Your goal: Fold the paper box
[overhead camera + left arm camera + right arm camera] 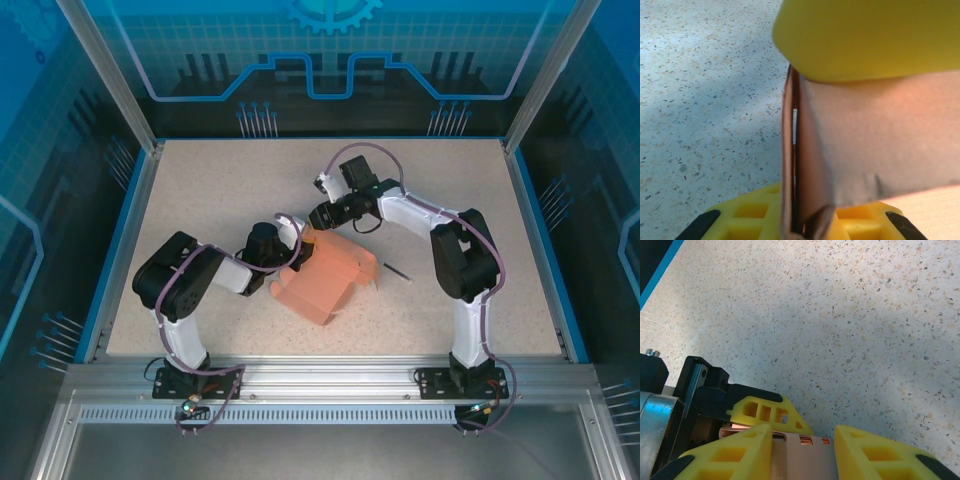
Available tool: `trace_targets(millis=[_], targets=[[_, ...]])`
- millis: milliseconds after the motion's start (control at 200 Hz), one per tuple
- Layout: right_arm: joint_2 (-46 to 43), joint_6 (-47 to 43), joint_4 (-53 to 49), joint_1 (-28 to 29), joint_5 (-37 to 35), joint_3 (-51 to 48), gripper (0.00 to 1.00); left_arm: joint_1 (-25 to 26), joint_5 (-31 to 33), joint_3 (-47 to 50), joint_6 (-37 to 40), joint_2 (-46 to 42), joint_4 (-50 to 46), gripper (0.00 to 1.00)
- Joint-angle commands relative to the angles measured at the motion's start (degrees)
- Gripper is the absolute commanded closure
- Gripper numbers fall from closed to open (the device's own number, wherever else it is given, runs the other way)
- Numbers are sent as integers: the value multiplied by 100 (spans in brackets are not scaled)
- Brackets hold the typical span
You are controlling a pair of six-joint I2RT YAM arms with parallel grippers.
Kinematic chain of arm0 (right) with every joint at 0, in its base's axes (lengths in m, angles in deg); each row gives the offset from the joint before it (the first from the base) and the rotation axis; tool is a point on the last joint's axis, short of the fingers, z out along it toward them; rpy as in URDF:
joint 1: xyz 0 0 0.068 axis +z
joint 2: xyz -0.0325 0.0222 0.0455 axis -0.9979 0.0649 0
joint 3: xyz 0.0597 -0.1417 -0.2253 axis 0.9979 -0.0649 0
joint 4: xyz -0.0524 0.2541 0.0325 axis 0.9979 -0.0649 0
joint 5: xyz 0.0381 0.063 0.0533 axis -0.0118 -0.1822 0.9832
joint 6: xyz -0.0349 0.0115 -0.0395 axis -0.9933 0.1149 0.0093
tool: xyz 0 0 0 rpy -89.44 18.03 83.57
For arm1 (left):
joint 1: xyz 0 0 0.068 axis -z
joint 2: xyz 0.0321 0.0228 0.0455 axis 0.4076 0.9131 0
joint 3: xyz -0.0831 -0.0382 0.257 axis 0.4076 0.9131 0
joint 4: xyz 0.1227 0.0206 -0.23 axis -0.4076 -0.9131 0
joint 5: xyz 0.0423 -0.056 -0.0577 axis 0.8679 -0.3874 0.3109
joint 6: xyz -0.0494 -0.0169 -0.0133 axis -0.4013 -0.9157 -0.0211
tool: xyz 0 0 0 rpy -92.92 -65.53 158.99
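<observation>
Paper box (325, 285) sits mid-table (200, 190), salmon-pink, partly formed, one wall raised at its far-L corner. L gripper (297, 256) is at that wall. L wrist cam: doubled cardboard (865, 140) stands edge-on btwn the L gripper (807, 222) tips but they're still part open, so it's straddling the wall, not yet pinching it. R gripper (316, 228) is at the same top edge, from the far side. R wrist cam: R gripper (802, 442) tips sit either side of a slotted cardboard strip (805, 450); can't tell if squeezing or just straddling. Thin dark stick (397, 270) lies just R of box, not touching.
</observation>
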Motion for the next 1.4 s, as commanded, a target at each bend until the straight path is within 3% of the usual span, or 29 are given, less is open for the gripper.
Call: trace_targets(millis=[0, 285, 565, 810, 981, 1281, 1396], targets=[[213, -139, -556, 61, -403, -48, 63, 43, 18, -50, 99, 53, 116, 79], [-82, -101, -610, -87, -267, 111, 60, 47, 225, -63, 68, -76, -7, 91], [-1088, 132, -457, -370, -118, -188, 52, 70, 822, -104, -285, -378, -435, 97], [-2832, 217, -656, -529, -1114, -1402, 47, 134, 1607, -120, -1015, -938, -1190, 99], [-3573, 586, -907, -156, -1584, -1970, 40, 225, 2183, -257, -1367, -1286, -1963, 100], [-3064, 923, -1063, 608, -2535, -1776, 38, 311, 2521, -407, -1525, -1592, -2625, 100], [-2723, 964, -985, 674, -2484, -1649, 39, 349, 2539, -460, -1527, -1612, -2668, 99]])
